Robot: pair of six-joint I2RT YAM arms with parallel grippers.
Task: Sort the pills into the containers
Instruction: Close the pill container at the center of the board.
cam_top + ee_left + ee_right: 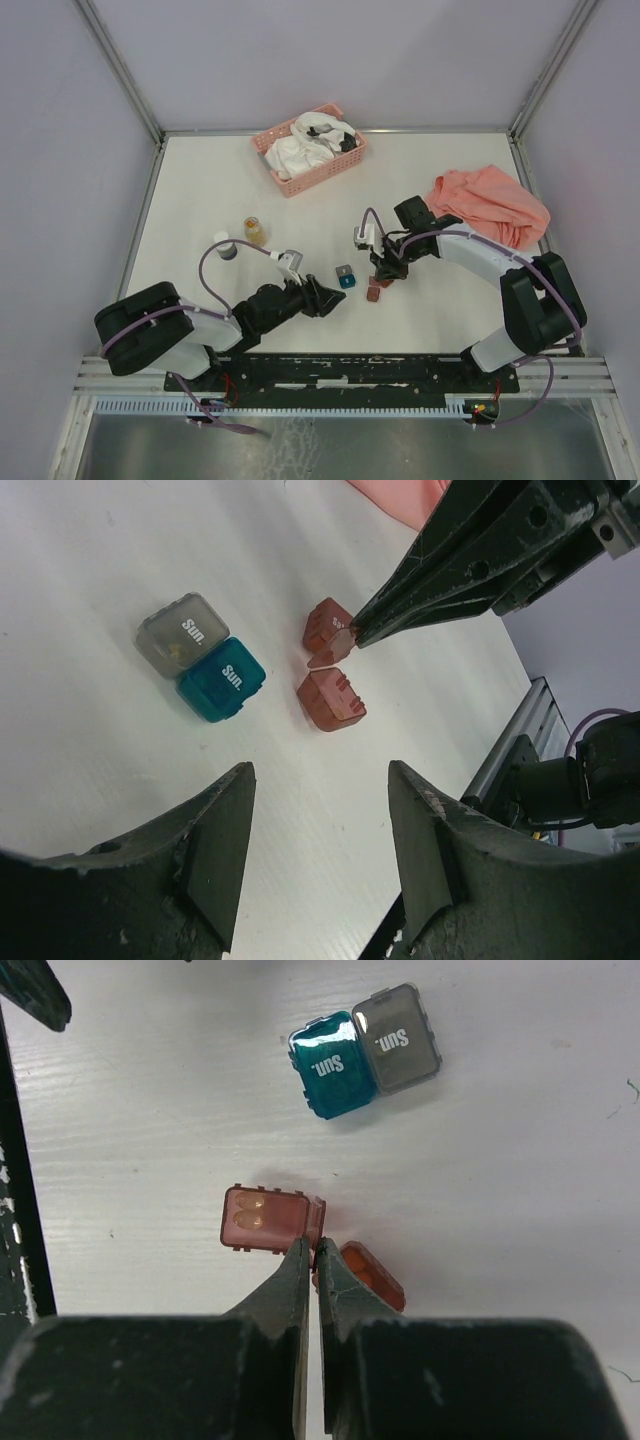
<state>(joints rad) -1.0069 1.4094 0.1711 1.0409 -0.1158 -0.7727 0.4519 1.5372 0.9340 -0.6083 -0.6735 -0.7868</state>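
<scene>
Dark red container, mid-table toward the near edge: right gripper pinched shut, tips on its corner, probably prising it open. Left gripper agape, empty, idle. Pills, amber mass, nearer left edge.

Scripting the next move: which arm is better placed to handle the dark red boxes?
Right: the right gripper, shut, sits at a dark red box; the left gripper hangs open, off to the left.

Bright, even overhead light floods the white table, leaving only soft, short shadows. A small glint sits on the teal box. Wrist views bow at the edges; the near jaws show dark and blurred.
</scene>
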